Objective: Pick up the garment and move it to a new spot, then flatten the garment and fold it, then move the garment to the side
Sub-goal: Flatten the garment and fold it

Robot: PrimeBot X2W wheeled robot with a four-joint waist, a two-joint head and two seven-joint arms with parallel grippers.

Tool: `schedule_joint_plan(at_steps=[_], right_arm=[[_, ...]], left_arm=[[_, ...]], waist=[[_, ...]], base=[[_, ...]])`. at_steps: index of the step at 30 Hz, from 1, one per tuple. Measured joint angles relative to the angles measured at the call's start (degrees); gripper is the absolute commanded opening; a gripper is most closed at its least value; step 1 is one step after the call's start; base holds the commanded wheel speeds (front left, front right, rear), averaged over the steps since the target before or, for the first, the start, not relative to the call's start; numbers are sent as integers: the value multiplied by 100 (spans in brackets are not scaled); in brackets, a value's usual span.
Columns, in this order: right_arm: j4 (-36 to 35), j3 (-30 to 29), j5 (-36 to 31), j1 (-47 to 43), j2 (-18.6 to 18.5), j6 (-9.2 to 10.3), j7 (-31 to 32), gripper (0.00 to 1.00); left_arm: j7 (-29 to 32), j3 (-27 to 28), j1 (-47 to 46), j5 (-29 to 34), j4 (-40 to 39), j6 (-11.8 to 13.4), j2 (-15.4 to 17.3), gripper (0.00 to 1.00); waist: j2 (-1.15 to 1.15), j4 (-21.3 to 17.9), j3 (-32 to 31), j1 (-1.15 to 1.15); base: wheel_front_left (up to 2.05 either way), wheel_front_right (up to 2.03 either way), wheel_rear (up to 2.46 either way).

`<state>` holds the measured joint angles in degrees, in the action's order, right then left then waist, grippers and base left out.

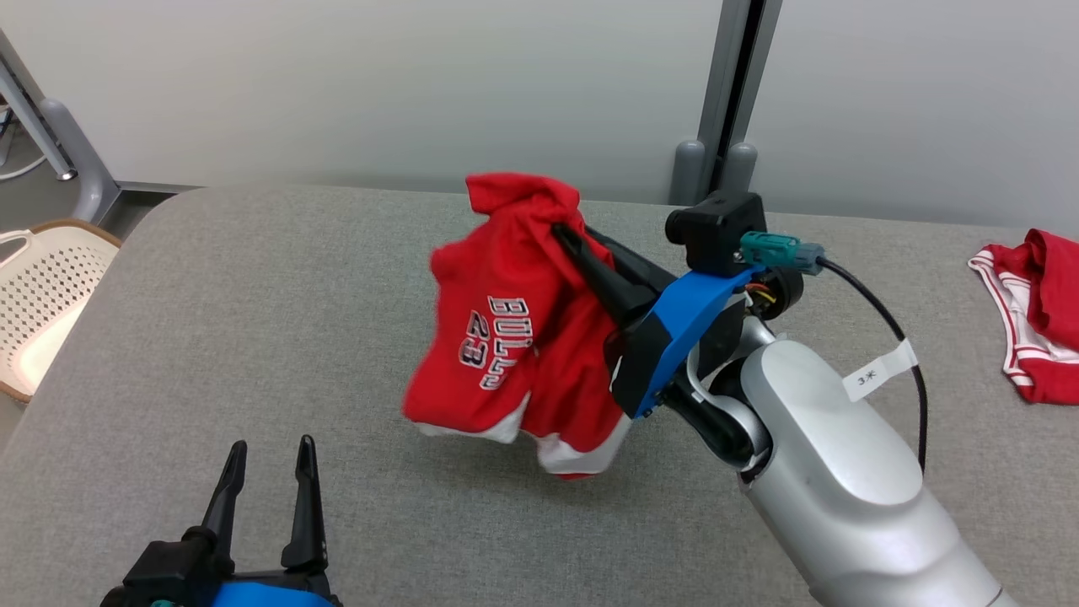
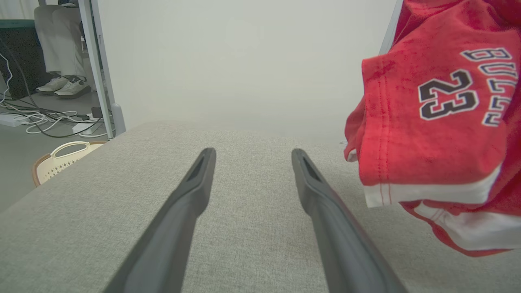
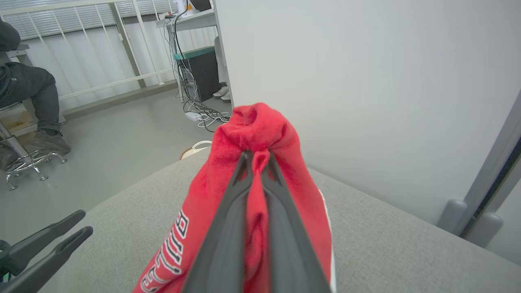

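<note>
Right gripper (image 1: 560,229): jaws closed tight on a pinched fold of the garment (image 1: 506,337), with cloth bunched into a knob above the fingertips.

Garment: red knit shorts, white trim at the hems, "BULLS 23" printed in outlined lettering. It hangs over the middle of the table (image 1: 253,295), somewhat toward the far edge, and seems to be clear of the surface, with a shadow beneath it.

Long axis: roughly vertical, from the pinch point down to the two hems. The fabric is limp and creased, and the layers are doubled.

Left gripper (image 1: 271,445): jaws wide apart, holding nothing, low by the near edge toward the left corner. The garment lies ahead of it and to its right, so this free gripper looks nearer to the dangling hems for spreading.

Table cover: grey woven cloth, matte, with rounded corners.

Also present: a second red garment (image 1: 1033,312) at the right edge and a perforated basket (image 1: 42,295) off the left edge.
</note>
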<state>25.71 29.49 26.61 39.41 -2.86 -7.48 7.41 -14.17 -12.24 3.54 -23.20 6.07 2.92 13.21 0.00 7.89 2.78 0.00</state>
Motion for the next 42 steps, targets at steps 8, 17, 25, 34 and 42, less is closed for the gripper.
schedule_joint_plan(at_steps=[8,17,25,34,42], right_arm=[[445,-998,-172,-492,4,-1,-261,0],[1187,-3238,-1696,-1809,-116,0,-427,100],[130,-3780,-2530,-2269,-66,0,-347,100],[-1878,-1913,-2452,-2983,0,-1,691,100],[-1236,-590,-2312,-2873,-1,-1,1278,100]], left_arm=[[4,-26,125,-10,-75,14,52,100],[12,-88,136,-36,-97,14,54,100],[1,-102,125,-53,-58,10,60,100],[-12,-87,108,-93,-37,13,75,100],[-33,-110,-17,-93,0,-29,70,100]], waist=[[0,-112,-91,0],[0,-219,-25,-1],[0,-241,-48,0],[0,-243,-57,-1],[0,-140,64,-1]], base=[[0,0,0],[0,0,0],[0,0,0],[0,0,0],[0,0,0]])
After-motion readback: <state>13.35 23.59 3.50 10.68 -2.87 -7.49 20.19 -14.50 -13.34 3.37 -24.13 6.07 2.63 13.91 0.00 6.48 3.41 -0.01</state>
